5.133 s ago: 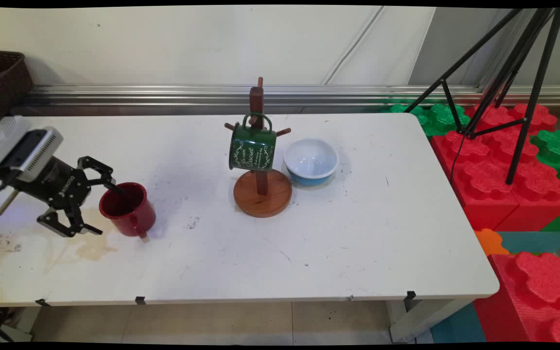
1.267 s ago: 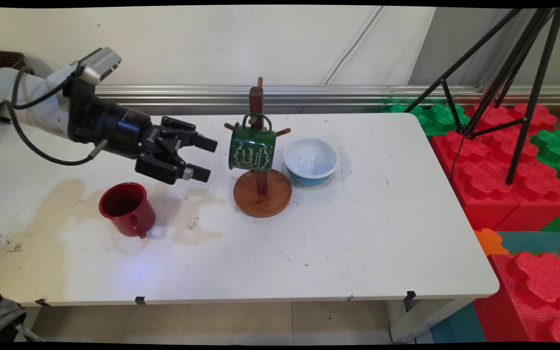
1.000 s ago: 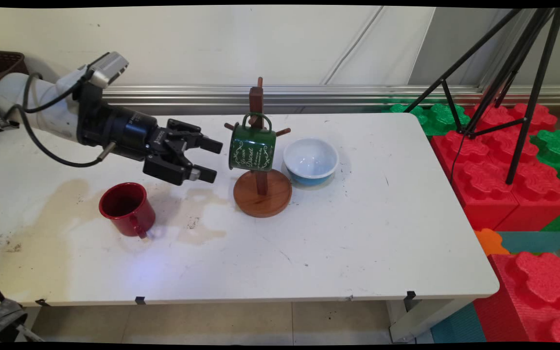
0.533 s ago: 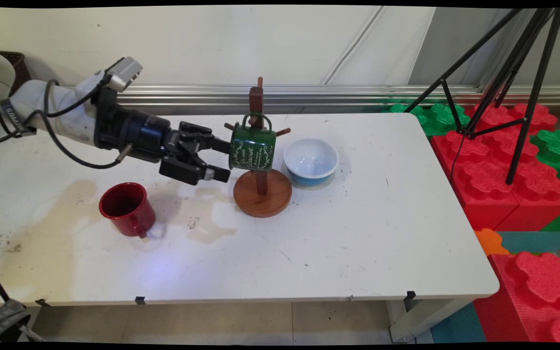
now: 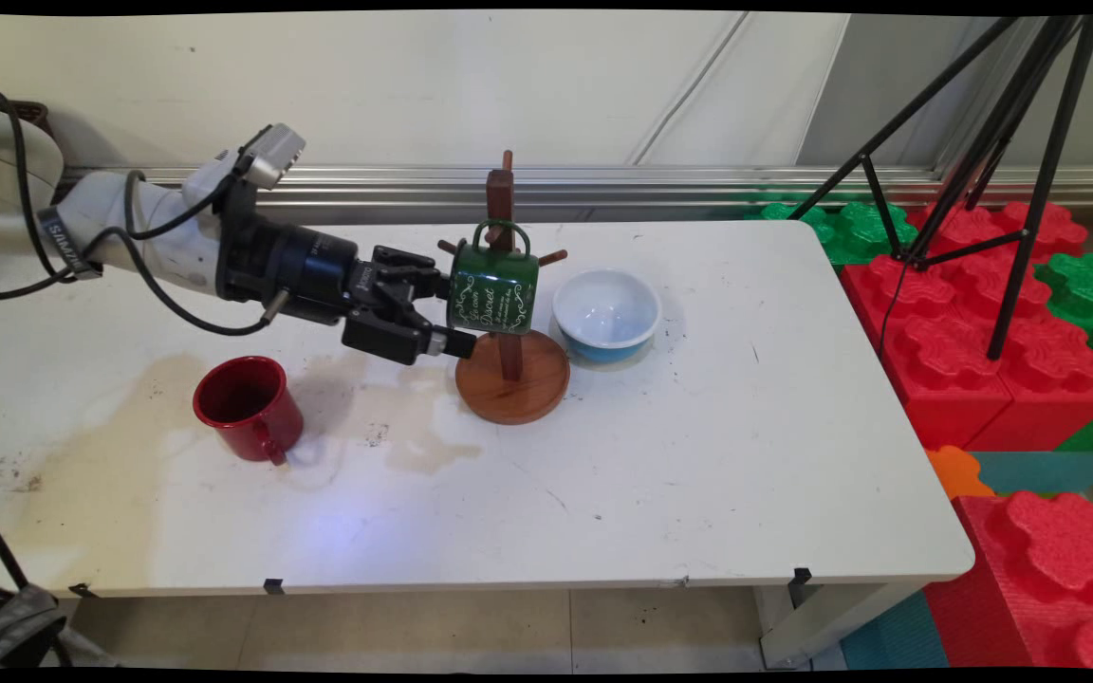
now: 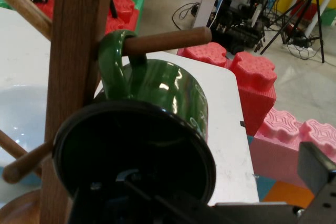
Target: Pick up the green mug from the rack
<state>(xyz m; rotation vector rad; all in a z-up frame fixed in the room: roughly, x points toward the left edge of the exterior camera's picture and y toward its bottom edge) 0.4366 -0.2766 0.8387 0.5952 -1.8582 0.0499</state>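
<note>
Green enamel, the mug (image 5: 493, 290) hangs by its handle from a peg of the wooden stand (image 5: 511, 368) at the centre of the main view, its long axis close to level, its mouth facing the frame's left. White script on its side reads "Discret"; the smaller lines around it are too fine to read. The gripper (image 5: 453, 312) reaches in from the left with its jaws spread, one finger at the mug's open mouth, the other just under its mouth; it grips nothing. In the hand view the dark mouth of the mug (image 6: 137, 156) fills the lower middle, and the linkage hides its lower edge. A bowl (image 5: 606, 314) sits right of the stand, a red mug (image 5: 250, 408) stands at lower left.
</note>
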